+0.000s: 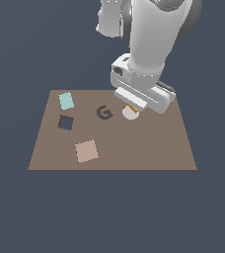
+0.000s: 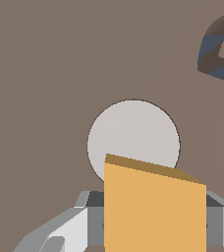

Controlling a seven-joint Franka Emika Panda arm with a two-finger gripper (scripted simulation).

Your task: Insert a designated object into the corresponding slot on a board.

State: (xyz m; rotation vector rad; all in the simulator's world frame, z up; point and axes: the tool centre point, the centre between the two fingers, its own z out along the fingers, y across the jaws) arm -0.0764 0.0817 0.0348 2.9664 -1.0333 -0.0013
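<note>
The orange-yellow cube (image 2: 154, 211) sits between my gripper's (image 2: 154, 199) grey fingers (image 2: 92, 216), which press on its two sides. In the exterior view only a sliver of the cube (image 1: 132, 108) shows under the hand, and the gripper (image 1: 132, 105) is mostly hidden by it. The cube is just over the pale grey disc (image 1: 129, 114), which also shows in the wrist view (image 2: 133, 133). The slot (image 1: 65, 122), a dark navy square opening, lies far toward the exterior view's left on the brown board (image 1: 149, 148).
A dark G-shaped ring (image 1: 104, 113) lies between the disc and the slot and shows in the wrist view (image 2: 222, 47). A pale teal rectangle (image 1: 66, 101) lies behind the slot. A flat tan square (image 1: 86, 151) lies near the board's front.
</note>
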